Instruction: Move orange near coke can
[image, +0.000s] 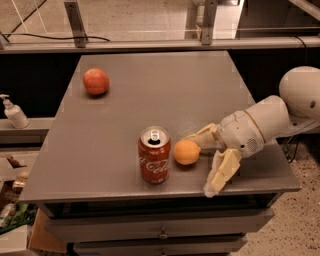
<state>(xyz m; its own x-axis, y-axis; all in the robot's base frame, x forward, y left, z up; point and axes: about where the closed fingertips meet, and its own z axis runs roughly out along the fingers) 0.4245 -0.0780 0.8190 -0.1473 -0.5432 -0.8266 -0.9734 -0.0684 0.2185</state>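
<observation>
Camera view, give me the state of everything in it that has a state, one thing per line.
coke can: upright on the table, near the front edge.
orange: resting on the table, close beside the can, between it and the gripper.
gripper: open, fingers spread just beside the orange, not clamped on it.
reddish fruit: resting at a far corner of the table, apart from the rest.
pump bottle: upright on a ledge off the table.

Lab, grey drawered workbench (200, 90), claw (201, 164) over it
</observation>
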